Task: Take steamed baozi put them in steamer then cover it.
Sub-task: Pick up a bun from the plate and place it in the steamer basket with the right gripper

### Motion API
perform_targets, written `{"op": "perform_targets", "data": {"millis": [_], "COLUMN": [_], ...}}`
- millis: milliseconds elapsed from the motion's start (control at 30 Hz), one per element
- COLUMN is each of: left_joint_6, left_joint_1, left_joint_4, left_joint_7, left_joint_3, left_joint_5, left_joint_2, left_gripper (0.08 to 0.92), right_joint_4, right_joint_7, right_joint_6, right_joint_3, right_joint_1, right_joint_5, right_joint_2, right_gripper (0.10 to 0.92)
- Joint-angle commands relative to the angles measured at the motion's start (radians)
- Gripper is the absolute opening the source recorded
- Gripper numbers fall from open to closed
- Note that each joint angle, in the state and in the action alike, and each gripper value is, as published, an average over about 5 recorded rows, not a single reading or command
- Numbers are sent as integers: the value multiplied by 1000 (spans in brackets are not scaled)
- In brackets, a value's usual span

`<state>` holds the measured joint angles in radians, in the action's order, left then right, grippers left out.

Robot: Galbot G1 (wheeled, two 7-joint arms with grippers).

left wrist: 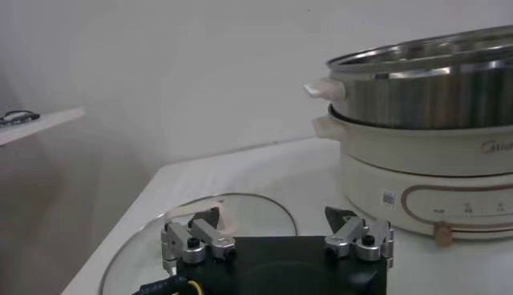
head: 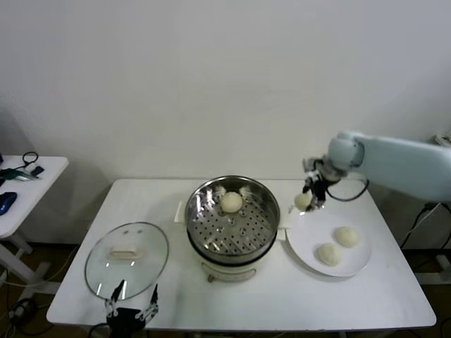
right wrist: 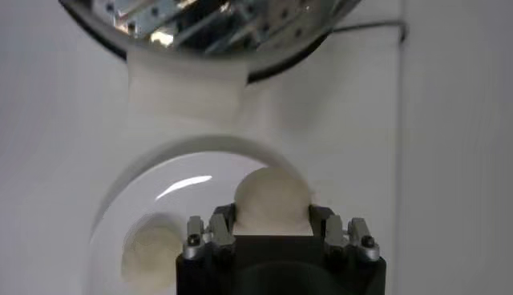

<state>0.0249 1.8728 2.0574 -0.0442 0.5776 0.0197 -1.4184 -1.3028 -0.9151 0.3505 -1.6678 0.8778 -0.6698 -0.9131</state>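
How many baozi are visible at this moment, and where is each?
4. One baozi lies on the steamer's perforated tray; one baozi is gripped by the right gripper above the plate's edge; two lie on the plate. None appears hidden.

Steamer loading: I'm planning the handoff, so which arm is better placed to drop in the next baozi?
Right. The right gripper is shut on a baozi beside the steamer. The left gripper waits open at the cover.

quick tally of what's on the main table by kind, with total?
Baozi: 4 (one in the steamer, one in the right gripper, two on the plate)
Steamer: 1
Glass lid: 1
Plate: 1
Total: 7
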Motion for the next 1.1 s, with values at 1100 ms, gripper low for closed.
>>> {"op": "perform_targets", "data": {"millis": [1100], "left_joint_6": [-14], "left_joint_1": [18], "left_joint_4": [53], "left_joint_7": [3], "left_joint_3": [9], "left_joint_5": [-5], "left_joint_2": [4], "left_gripper": [823], "right_joint_4": [-51], "right_joint_7": [350], "right_joint_6": [343], "right_joint_3": [92], "right_joint_1": [-238], "right_joint_5": [-218], "right_joint_2": [-456], "right_gripper": [619]}}
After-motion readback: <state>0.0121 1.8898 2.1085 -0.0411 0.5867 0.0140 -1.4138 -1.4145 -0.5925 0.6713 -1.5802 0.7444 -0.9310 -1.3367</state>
